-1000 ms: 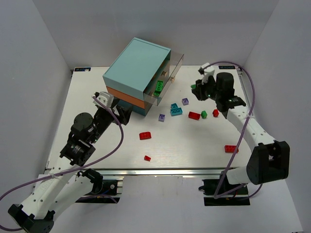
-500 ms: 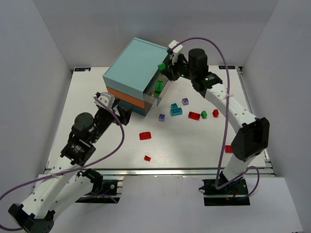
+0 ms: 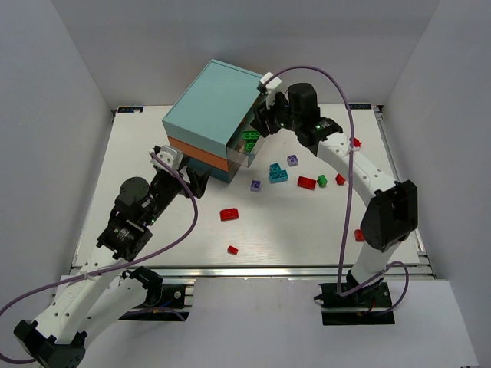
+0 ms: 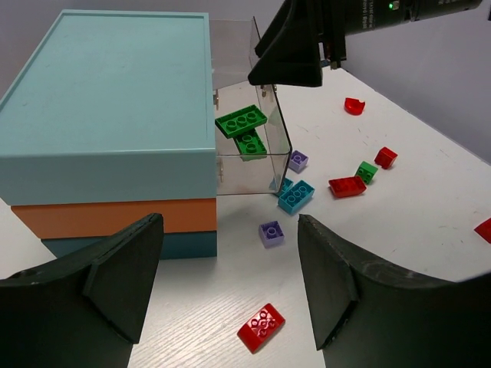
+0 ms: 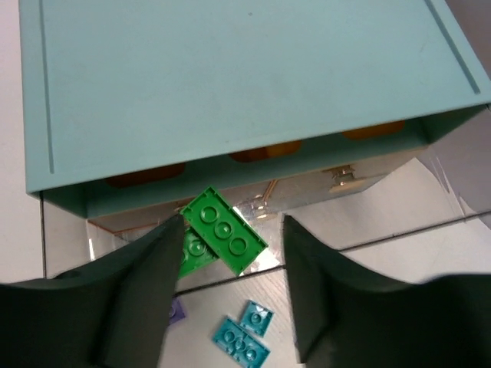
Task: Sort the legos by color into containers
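Nearest, the left arm (image 3: 126,211) leans over the bench (image 3: 307,238) toward the near corner of the chest (image 3: 215,107). Its jaws are released wide, with nothing between them. Close to the front edge lies a small red brick (image 3: 232,249), with a long red brick (image 3: 229,214) farther in. At the right, another red piece (image 3: 360,234) is half hidden behind the right arm (image 3: 360,172).

Mid-bench, loose pieces lie apart: a lavender brick (image 3: 255,185), two teal bricks (image 3: 278,173) touching each other, a second lavender (image 3: 292,160), a red block (image 3: 306,182), and a green cube (image 3: 322,181) with a red cube (image 3: 340,179) near it. A red scrap (image 3: 355,142) sits farther back, just beside the right arm.

The chest stacks a light-teal top over an orange layer (image 4: 115,218) and a blue layer (image 4: 130,247). A clear drawer (image 4: 245,170) stands pulled out of the top layer, and two green bricks (image 4: 242,121) lie inside, one tilted across the other. The right arm's jaws hang just above that drawer, released and gripping nothing. Seen from the left wrist, they block the drawer's far end.

On the right arm's wrist housing, white print (image 4: 368,8) is cut by the frame edge and cannot be read. A black label (image 3: 130,110) at the bench's far left corner is too small to read.
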Action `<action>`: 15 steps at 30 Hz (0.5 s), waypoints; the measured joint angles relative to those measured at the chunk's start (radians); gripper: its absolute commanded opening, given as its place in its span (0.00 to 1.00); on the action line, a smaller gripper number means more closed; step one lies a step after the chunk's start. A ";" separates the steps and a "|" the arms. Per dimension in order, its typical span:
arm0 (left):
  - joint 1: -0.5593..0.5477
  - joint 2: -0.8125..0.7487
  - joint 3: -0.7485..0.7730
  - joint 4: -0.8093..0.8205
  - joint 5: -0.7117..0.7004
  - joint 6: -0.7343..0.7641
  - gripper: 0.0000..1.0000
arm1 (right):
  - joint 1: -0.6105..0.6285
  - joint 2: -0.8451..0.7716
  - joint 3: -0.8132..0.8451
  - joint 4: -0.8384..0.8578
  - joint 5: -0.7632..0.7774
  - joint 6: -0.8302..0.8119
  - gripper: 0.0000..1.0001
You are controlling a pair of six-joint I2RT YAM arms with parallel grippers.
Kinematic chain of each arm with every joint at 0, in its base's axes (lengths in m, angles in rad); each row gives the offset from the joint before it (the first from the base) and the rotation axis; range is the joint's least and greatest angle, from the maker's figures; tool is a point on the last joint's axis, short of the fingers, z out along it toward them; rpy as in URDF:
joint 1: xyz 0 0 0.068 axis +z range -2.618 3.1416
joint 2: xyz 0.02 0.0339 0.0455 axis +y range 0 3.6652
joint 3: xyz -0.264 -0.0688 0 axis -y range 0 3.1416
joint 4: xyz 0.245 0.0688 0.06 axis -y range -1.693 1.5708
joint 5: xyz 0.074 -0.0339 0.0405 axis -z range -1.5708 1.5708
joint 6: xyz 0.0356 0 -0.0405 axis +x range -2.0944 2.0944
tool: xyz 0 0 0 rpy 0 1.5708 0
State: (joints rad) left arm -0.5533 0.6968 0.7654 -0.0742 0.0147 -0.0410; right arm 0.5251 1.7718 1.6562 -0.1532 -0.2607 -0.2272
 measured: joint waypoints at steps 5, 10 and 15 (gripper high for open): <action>0.000 -0.005 0.000 0.000 0.000 0.000 0.80 | -0.009 -0.171 -0.167 0.017 0.090 0.031 0.12; 0.000 -0.016 0.000 0.000 0.000 -0.001 0.80 | -0.056 -0.410 -0.359 0.021 0.150 0.014 0.17; 0.000 -0.018 0.000 0.000 0.000 -0.003 0.81 | -0.121 -0.523 -0.593 -0.042 0.066 -0.143 0.89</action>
State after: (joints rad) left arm -0.5533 0.6785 0.7654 -0.0742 0.0147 -0.0441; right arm 0.4042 1.2484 1.0630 -0.1951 -0.1951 -0.3698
